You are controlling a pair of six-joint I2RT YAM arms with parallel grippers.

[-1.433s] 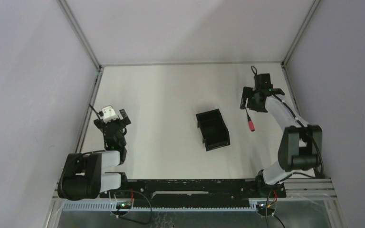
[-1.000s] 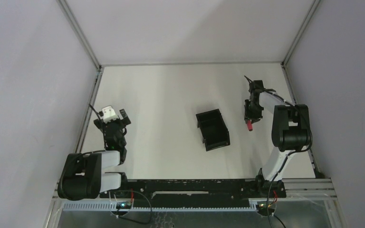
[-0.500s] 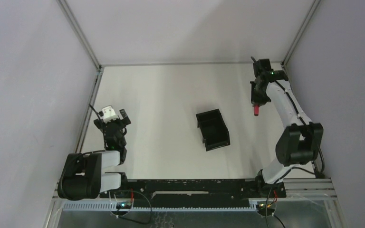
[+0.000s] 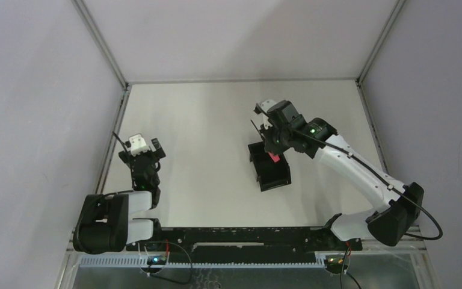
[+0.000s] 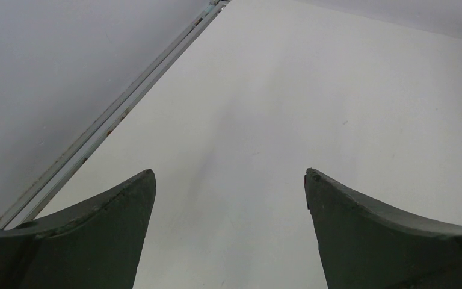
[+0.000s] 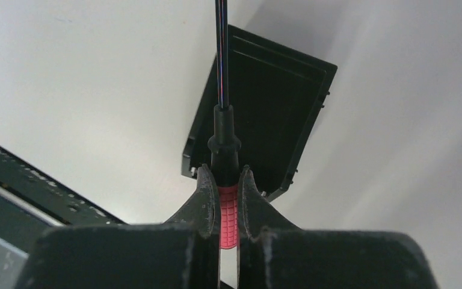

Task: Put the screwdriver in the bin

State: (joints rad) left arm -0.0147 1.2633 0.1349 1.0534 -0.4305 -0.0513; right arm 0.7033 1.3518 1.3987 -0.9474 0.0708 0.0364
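Note:
My right gripper [image 4: 272,146] is shut on the screwdriver [image 4: 273,157] and holds it in the air over the far half of the black bin [image 4: 275,176] at the table's middle. In the right wrist view the fingers [image 6: 204,192] pinch the red-pink handle [image 6: 228,212]; the thin black shaft runs away from the camera across the open bin [image 6: 277,108] below. My left gripper [image 4: 146,158] rests at the near left, far from the bin. The left wrist view shows that gripper [image 5: 230,174] open, with only bare table between its fingers [image 5: 96,232].
A black rail [image 4: 240,232] runs along the near edge between the arm bases and also shows in the right wrist view [image 6: 18,174]. Grey walls and metal frame strips [image 4: 115,120] bound the white table on the left, back and right.
The right arm closed on the screwdriver at the far right, lifted it and swung left, so it now hangs over the bin. The left arm has not moved.

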